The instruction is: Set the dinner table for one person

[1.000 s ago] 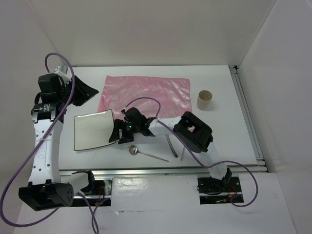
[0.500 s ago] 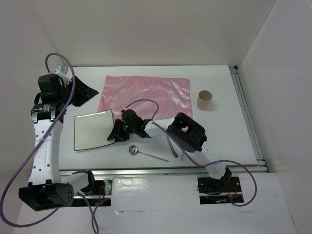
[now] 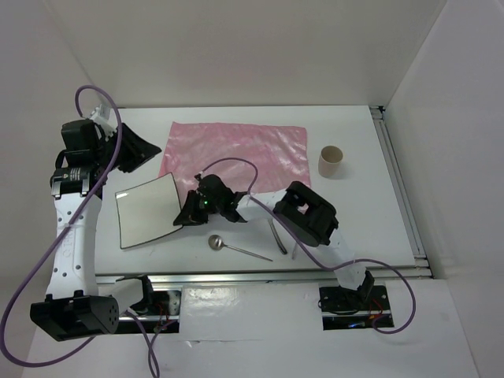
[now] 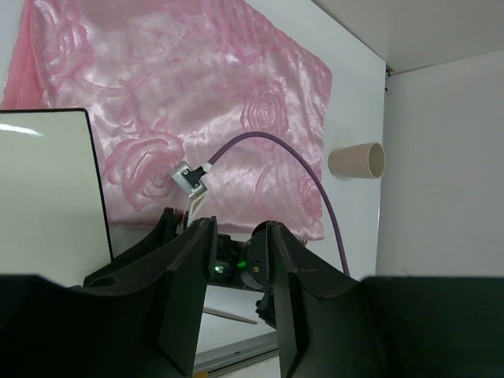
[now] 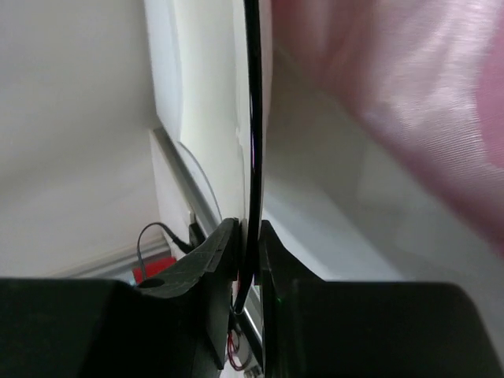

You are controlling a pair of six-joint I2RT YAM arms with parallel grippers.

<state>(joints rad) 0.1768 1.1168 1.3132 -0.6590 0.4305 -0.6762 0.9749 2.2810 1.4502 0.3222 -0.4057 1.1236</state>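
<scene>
The square white plate (image 3: 146, 210) lies on the dinner table (image 3: 362, 213), left of centre, its far right corner over the pink mat (image 3: 236, 150). My right gripper (image 3: 183, 216) is shut on the plate's right edge. In the right wrist view the dark plate rim (image 5: 252, 118) runs edge-on between the two fingers of that gripper (image 5: 250, 260). My left gripper (image 3: 146, 150) hangs open at the back left, above the mat's left end, with nothing between its fingers (image 4: 189, 299). From the left wrist, the plate (image 4: 47, 197) and the mat (image 4: 197, 102) lie below.
A spoon (image 3: 236, 248) lies near the front rail. Two more pieces of cutlery (image 3: 277, 235) sit right of it, partly under the right arm. A tan paper cup (image 3: 331, 161) stands right of the mat. White walls enclose the table.
My right gripper has closed on the plate's right edge. The plate has turned slightly, its far right corner swinging away from the arm bases. The left arm has not moved.
</scene>
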